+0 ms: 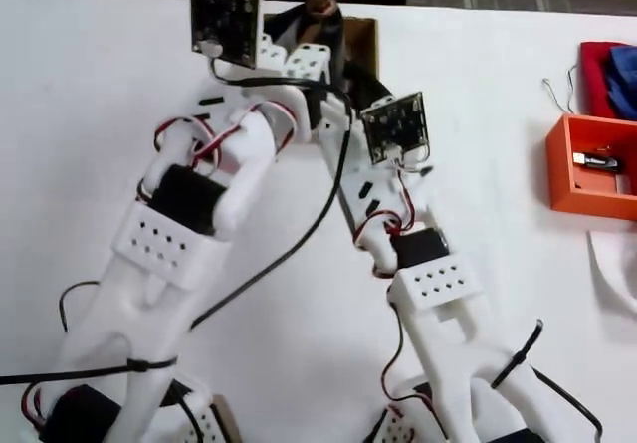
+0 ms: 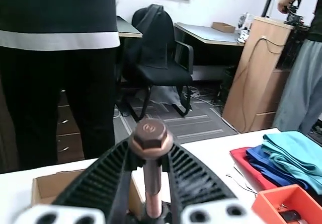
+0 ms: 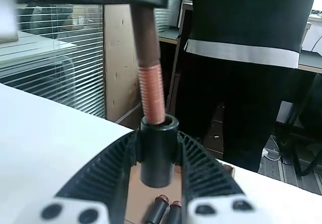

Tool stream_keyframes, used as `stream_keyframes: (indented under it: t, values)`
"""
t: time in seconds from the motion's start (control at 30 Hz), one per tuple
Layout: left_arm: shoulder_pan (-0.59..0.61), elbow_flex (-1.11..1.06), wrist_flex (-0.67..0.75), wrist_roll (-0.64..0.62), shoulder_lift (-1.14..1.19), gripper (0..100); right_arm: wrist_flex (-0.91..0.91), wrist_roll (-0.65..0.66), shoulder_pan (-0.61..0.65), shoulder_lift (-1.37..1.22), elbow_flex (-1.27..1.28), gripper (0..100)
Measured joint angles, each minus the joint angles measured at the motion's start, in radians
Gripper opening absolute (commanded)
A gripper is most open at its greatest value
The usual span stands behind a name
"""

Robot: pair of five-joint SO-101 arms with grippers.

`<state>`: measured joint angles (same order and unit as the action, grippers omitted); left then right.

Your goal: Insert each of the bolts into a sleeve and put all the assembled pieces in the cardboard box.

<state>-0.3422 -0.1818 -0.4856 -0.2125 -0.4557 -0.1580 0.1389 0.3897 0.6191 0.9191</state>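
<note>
White table (image 3: pixel 40 128); bolt (image 3: pixel 151 83) tip meets sleeve (image 3: pixel 159 156).

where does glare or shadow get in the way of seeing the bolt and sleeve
High view: the white table is bright, with only faint shadows under the arms. Left wrist view: the bolt is evenly lit. Right wrist view: bright window blinds behind, yet the sleeve stands out dark.

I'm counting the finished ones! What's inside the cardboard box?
Two dark pieces with coppery ends lie side by side on the cardboard box floor. The right hand, shut on a black sleeve, covers the rest, so more could be hidden.
</note>
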Motion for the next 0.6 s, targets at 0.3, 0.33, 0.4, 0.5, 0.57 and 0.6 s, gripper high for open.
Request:
stream_keyframes:
  t: [0.3, 0.33, 0.4, 0.5, 0.57, 0.6]
  values:
    - [0.008, 0.002, 0.0, 0.002, 0.003, 3, 0.0, 0.0, 0.0, 0.0, 0.0, 2.0]
    - [0.008, 0.002, 0.0, 0.002, 0.003, 3, 0.0, 0.0, 0.0, 0.0, 0.0, 2.0]
    - [0.008, 0.002, 0.0, 0.002, 0.003, 3, 0.0, 0.0, 0.0, 0.0, 0.0, 2.0]
    - [0.008, 0.002, 0.0, 0.002, 0.006, 3, 0.0, 0.0, 0.0, 0.0, 0.0, 2.0]
    - [0.008, 0.002, 0.0, 0.002, 0.006, 3, 0.0, 0.0, 0.0, 0.0, 0.0, 2.0]
    - [0.008, 0.002, 0.0, 0.002, 0.006, 3, 0.0, 0.0, 0.0, 0.0, 0.0, 2.0]
